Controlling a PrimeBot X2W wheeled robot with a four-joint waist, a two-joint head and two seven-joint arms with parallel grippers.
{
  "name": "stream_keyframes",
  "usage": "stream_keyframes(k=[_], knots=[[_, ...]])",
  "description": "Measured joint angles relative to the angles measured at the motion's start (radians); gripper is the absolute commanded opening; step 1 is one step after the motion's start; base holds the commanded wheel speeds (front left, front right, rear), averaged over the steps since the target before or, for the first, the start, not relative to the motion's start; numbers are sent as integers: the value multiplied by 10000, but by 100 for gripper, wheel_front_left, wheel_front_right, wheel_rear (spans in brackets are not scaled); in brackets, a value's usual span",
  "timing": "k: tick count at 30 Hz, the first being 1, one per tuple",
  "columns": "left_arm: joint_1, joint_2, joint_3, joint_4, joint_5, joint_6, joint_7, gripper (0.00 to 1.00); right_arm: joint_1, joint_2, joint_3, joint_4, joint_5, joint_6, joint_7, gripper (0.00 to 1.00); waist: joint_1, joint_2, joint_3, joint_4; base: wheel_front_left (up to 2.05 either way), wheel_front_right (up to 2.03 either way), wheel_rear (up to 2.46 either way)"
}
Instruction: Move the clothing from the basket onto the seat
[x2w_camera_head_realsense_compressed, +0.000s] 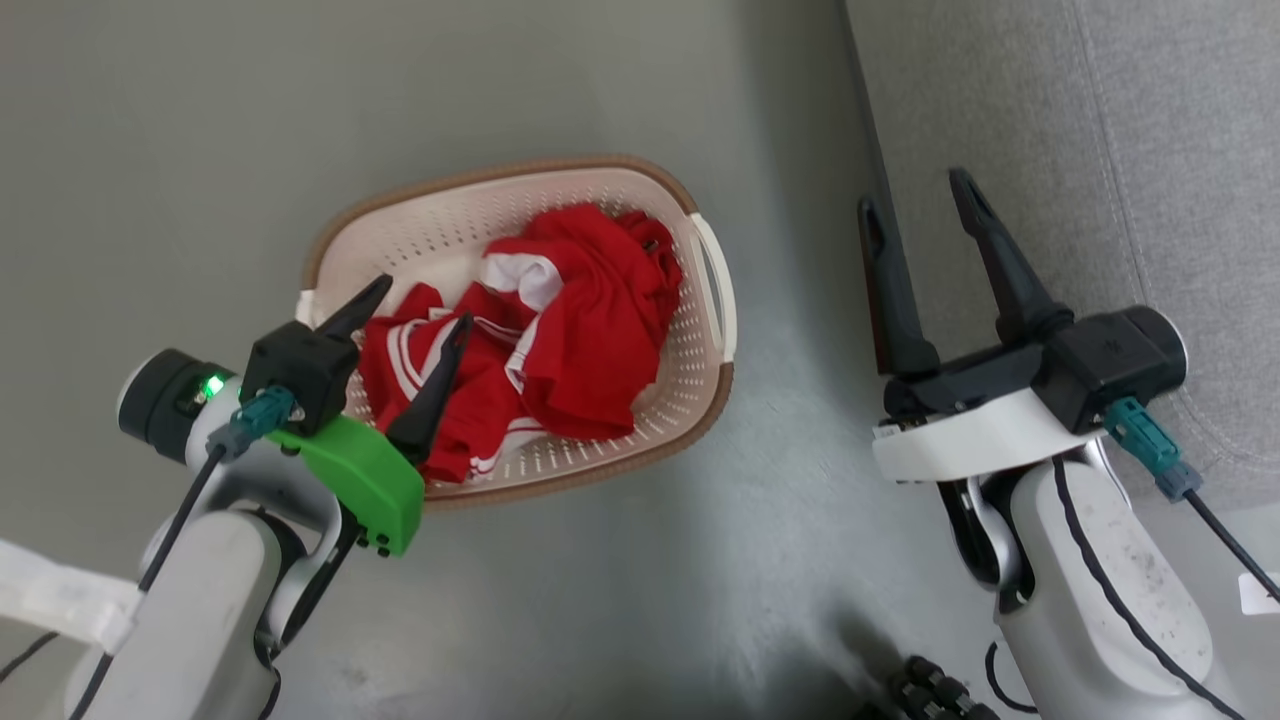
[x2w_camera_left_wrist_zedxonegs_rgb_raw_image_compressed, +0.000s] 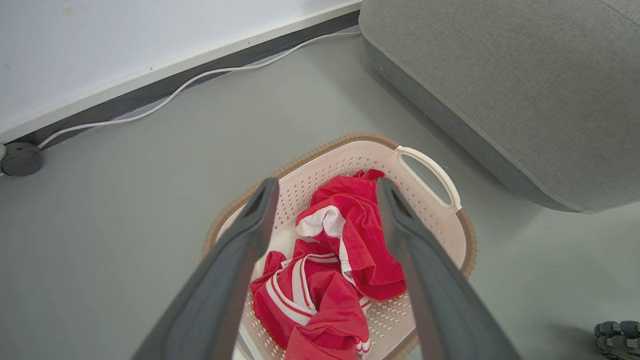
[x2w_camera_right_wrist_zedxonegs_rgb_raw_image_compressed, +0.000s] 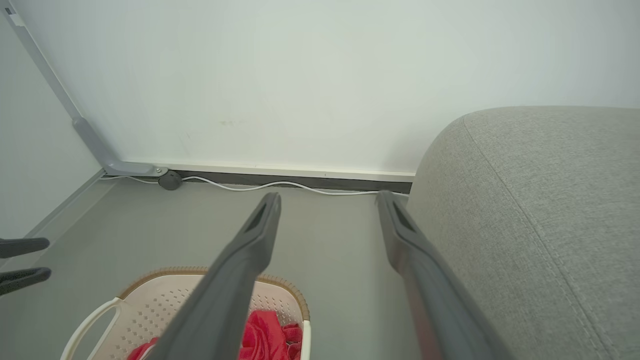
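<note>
Spread wide and empty, the left fingers (x2w_camera_head_realsense_compressed: 435, 385) hang over the near-left rim of the basket (x2w_camera_head_realsense_compressed: 500, 170), with the clothing (x2w_camera_head_realsense_compressed: 570, 330) heaped just beyond them along its length. Equally wide and empty, the right fingers (x2w_camera_head_realsense_compressed: 1000, 260) hover between basket and seat (x2w_camera_head_realsense_compressed: 1100, 150), farther off.

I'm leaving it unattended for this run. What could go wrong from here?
The clothing lies bunched in the basket; the open left gripper above it may pinch only a fold and drag a trailing piece over the rim. It could also snag the basket's perforated wall and tip it. The open right gripper hangs close beside the seat and might brush it.
</note>
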Motion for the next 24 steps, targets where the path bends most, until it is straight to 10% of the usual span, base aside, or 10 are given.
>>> stream_keyframes(k=[24], knots=[[-1561,128,-217,938,128,-159,2525,100,-1918,142,836,-207,926,-104,0,100,1,0,2773,-1761,0,0,0]])
